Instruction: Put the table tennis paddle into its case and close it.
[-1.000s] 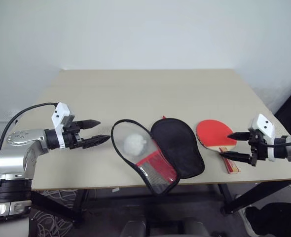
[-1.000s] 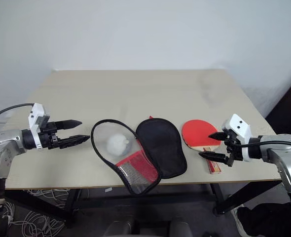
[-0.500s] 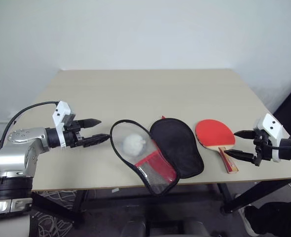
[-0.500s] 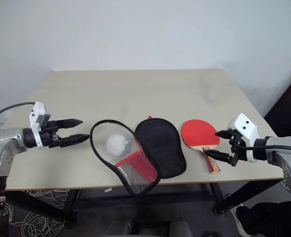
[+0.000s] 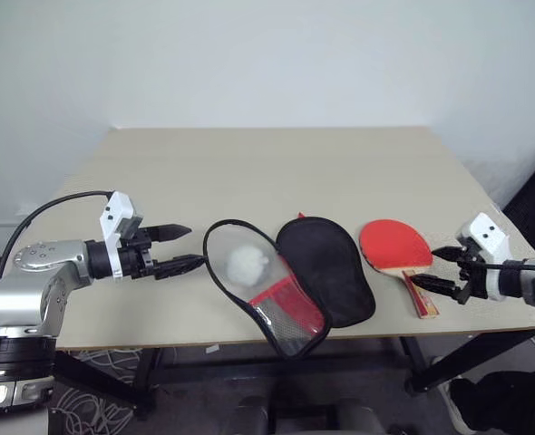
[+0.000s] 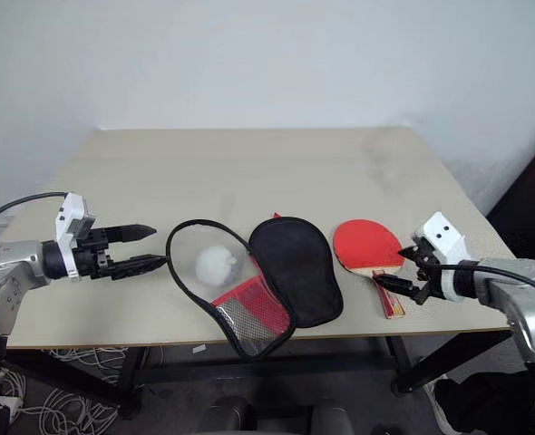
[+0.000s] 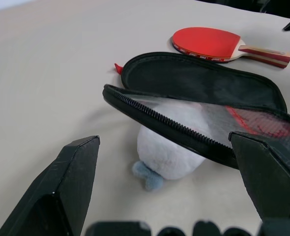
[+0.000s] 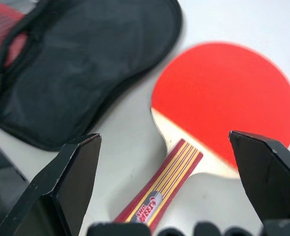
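Case [image 5: 290, 276] lies unzipped and splayed flat near the front edge of the table [image 5: 267, 163]. Using the case as landmark: black half [image 5: 326, 267] sits on its right side, clear half [image 5: 258, 285] with black edging and red patch on its left, the two joined along the middle. White ball [image 5: 246, 263] sits under or inside the clear half, at its far end; can't tell which.

Paddle [image 5: 399, 251] lies flat on the table just right of the case's black half, not touching it, red face up, handle [image 5: 420, 295] pointing toward the front edge.

Left gripper [image 5: 184, 248] hovers just left of the case's clear half, tips aimed at its rim, jaws spread, nothing between them. In the left wrist view the zipper edge runs between the fingers [image 7: 66, 196].

Right gripper [image 5: 433, 268] is right of the case, beyond the paddle, at the handle, jaws spread, empty. Right wrist view has the handle centred between its fingers [image 8: 71, 191].
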